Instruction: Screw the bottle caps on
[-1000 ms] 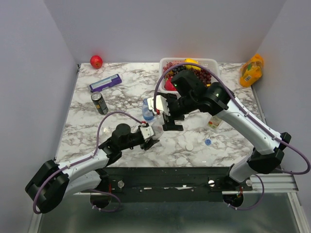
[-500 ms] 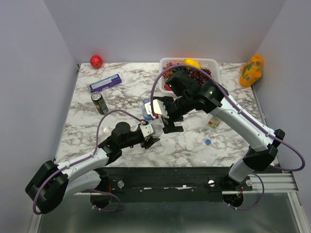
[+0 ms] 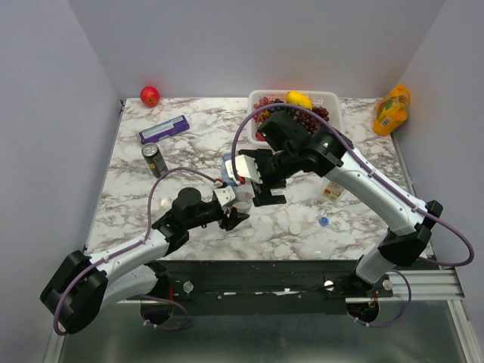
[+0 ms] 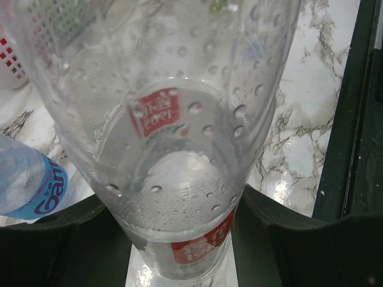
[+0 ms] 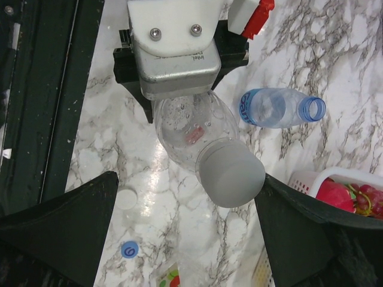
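Observation:
My left gripper [image 3: 231, 210] [image 4: 179, 245] is shut on the base of the plain clear bottle [image 4: 173, 119] [image 5: 188, 128] and holds it upright. A pale grey cap [image 5: 231, 173] sits on its neck. My right gripper [image 3: 259, 184] [image 5: 188, 179] hovers over the bottle top, open wide, one finger either side of the cap. The blue-labelled bottle [image 3: 229, 171] [image 5: 275, 109] stands behind, its neck uncapped. A white cap [image 3: 294, 228] [image 5: 125, 198] and a blue cap [image 3: 324, 221] [image 5: 128, 249] lie on the table. The yellow-green labelled bottle [image 3: 333, 189] stands to the right.
A white basket [image 3: 333, 95] of fruit stands at the back middle. A dark can [image 3: 155, 160], a purple box [image 3: 164, 129] and a red apple [image 3: 150, 96] are at the back left. An orange juice bottle [image 3: 392, 110] is at the back right.
My right gripper has come down slightly over the top of the held bottle. My left gripper has turned slightly with the bottle.

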You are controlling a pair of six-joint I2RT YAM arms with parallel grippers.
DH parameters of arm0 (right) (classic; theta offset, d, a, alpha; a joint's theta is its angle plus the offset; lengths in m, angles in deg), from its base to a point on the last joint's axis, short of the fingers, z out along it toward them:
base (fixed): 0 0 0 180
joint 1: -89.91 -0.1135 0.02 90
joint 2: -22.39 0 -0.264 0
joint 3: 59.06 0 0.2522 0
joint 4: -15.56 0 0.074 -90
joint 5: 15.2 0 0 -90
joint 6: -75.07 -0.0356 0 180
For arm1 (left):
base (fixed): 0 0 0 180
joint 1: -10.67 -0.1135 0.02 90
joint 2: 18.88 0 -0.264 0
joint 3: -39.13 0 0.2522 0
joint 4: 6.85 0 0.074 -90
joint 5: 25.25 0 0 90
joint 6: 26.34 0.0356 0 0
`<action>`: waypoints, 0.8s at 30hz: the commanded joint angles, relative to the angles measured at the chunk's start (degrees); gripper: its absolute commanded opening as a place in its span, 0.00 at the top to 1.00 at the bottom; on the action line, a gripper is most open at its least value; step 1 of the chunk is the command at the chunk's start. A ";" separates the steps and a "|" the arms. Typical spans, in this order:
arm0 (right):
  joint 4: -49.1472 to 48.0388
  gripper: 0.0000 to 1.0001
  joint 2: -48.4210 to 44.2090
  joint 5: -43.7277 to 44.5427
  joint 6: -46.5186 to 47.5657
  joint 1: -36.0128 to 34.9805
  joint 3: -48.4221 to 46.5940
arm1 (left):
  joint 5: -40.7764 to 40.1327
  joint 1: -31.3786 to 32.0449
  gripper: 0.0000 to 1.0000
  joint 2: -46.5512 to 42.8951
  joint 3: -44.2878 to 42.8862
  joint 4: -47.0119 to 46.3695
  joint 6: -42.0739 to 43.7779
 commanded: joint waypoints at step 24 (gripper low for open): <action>1.19 0.15 -6.89 2.52 -5.23 0.39 -3.81 | 7.71 -2.68 1.00 -0.45 -2.95 5.66 13.45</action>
